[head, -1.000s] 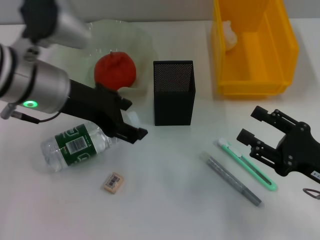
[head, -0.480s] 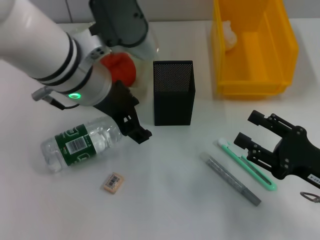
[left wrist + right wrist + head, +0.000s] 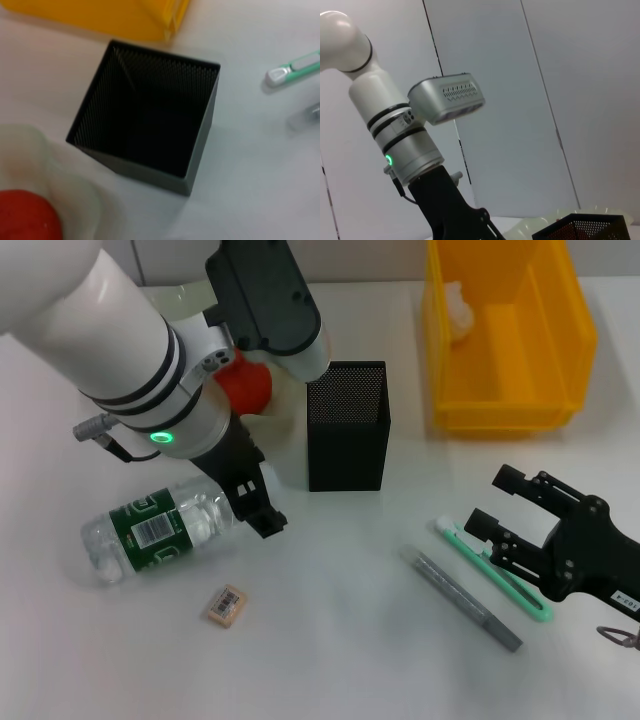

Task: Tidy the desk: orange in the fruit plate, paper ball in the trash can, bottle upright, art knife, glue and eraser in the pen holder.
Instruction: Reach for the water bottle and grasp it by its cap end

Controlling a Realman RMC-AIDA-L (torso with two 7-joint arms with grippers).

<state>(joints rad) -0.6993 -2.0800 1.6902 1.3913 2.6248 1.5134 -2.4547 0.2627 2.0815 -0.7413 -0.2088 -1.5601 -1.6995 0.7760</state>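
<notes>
The clear bottle (image 3: 160, 530) with a green label lies on its side at the front left. My left gripper (image 3: 262, 508) hangs open right beside its cap end, holding nothing. The orange (image 3: 247, 386) sits in the pale fruit plate (image 3: 272, 423), half hidden by my left arm. A tan eraser (image 3: 227, 605) lies in front of the bottle. The black mesh pen holder (image 3: 347, 425) stands mid-table and is empty inside (image 3: 145, 130). The green art knife (image 3: 492, 570) and grey glue stick (image 3: 462, 600) lie at the front right. My right gripper (image 3: 492, 500) is open just right of the knife. The paper ball (image 3: 458, 310) is in the yellow trash can (image 3: 510, 405).
My bulky white left arm (image 3: 120, 350) covers the back left of the table. The trash can's yellow wall (image 3: 100, 15) stands close behind the pen holder. The orange (image 3: 25, 216) and plate (image 3: 80, 200) are next to the holder. A small metal ring (image 3: 620, 637) hangs from my right arm at the right edge.
My left arm has swung and twisted over the plate, turning its gripper and bringing it closer to the bottle's cap end. The right gripper has barely moved.
</notes>
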